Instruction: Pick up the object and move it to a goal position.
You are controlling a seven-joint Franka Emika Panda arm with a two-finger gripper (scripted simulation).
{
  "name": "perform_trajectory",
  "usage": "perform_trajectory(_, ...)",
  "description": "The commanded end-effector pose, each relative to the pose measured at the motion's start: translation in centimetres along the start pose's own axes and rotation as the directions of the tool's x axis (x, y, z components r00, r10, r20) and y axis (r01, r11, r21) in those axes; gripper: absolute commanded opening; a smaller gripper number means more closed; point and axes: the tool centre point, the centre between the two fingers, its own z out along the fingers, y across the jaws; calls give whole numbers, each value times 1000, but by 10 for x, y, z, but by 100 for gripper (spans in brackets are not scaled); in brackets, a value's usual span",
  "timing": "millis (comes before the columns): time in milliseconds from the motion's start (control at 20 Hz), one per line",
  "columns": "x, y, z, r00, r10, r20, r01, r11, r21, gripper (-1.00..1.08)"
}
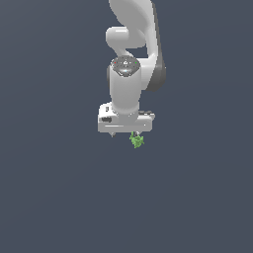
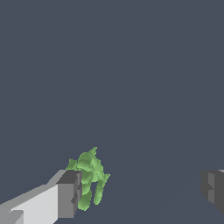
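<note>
We see our gripper [image 2: 140, 192] spread wide, the green object [image 2: 89, 177] just beside one finger [image 2: 68, 194], plain grey floor [image 1: 59, 197] around.

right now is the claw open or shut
Open. In the wrist view the claw has its two fingers far apart, with the green object beside one finger, not clamped.

This is a bare simulated scene, not a real room: a flat, uniform slate-blue backdrop fills both views with no furniture, walls or horizon. The white arm [image 1: 129, 74] is smooth, textureless and evenly lit, like a render.
</note>
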Motion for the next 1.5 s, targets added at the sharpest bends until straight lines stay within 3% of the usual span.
perform_trajectory(0, 0, 0, 0, 1000, 0, 0, 0, 1000, 0, 100)
perform_trajectory(400, 3, 29, 1, 999, 45, -12, -45, 999, 4, 100)
perform_trajectory(700, 2, 27, 3, 999, 34, -11, -34, 999, 4, 100)
perform_trajectory(1150, -18, -4, 28, 992, -123, -4, 123, 992, 5, 100)
perform_trajectory(1450, -44, -39, 55, 953, -302, 2, 302, 953, 10, 100)
